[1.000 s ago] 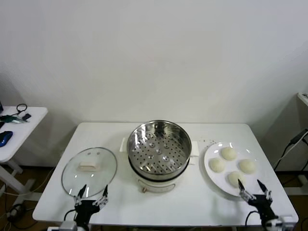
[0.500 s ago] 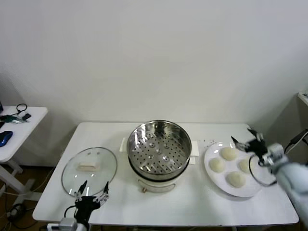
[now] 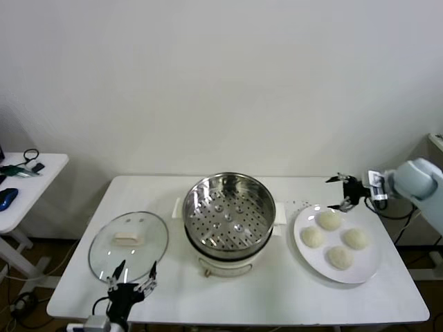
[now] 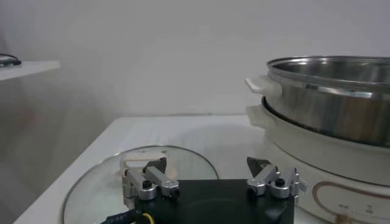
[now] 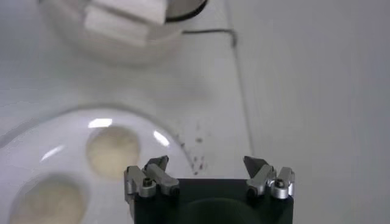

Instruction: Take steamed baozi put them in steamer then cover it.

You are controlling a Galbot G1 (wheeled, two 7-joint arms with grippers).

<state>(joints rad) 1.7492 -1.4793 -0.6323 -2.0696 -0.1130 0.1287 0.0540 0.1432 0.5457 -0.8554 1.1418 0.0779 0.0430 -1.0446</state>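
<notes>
White counter (image 3: 83,294) carries steamer (image 3: 228,211), cover (image 3: 129,245), plated baozi (image 3: 329,220); right tool (image 3: 342,192) spread above plate's (image 3: 363,273) far edge; left tool (image 3: 131,280) spread, parked at near edge

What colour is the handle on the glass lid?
Cream-white, on the lid's handle; the head view shows it best.

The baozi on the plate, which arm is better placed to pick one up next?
Probably the right: its open tool hovers just behind the plate of baozi, while the left tool hovers by the cover.
</notes>
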